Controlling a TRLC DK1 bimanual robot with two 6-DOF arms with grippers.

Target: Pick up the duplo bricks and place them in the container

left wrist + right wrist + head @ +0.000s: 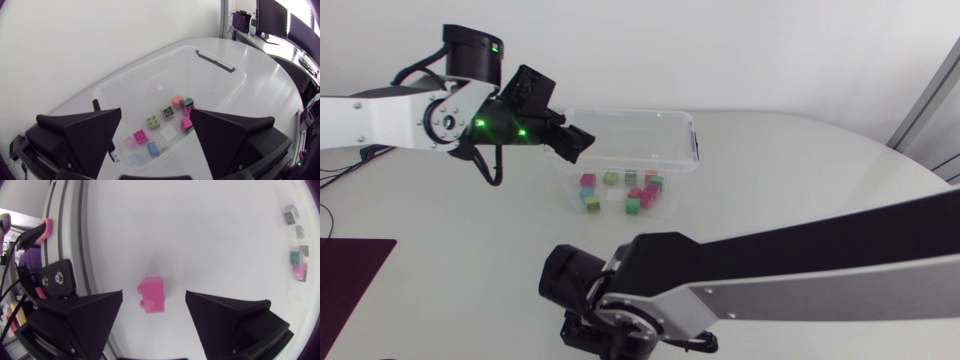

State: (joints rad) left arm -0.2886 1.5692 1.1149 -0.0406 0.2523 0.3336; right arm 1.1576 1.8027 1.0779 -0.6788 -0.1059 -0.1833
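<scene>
Risks, judged from the present layout:
- Table [800,170]: smooth and white. The wrist view shows its edge just beside one finger of the right gripper [154,294]. A brick nudged that way could slide off.
- Right arm [800,260]: it lies across the near side of the table and hides its own gripper from the head camera. Any grasp check depends on the wrist view alone.
- Container [694,150]: the left gripper [155,114] hangs over its rim, fingers spread and holding nothing. If the right arm carried a brick over, it could meet the left arm [380,115] there.
- Pink brick [151,296]: it lies on the table between the right gripper's spread fingers, touching neither. It sits slightly askew to them, so closing could twist it or squeeze it out.

Materials and shapes:
- Container: clear thin plastic, rectangular with rounded corners and a lipped rim. It is probably light enough to shift if bumped.
- Gripper fingers: matte black broad wedges.
- Bricks [633,205] in the container: small hard glossy blocks in pink, green and blue, with studs on top. They lie loosely scattered on its floor.
- Pink brick: the same kind of block, and its studs seem to face sideways.
</scene>
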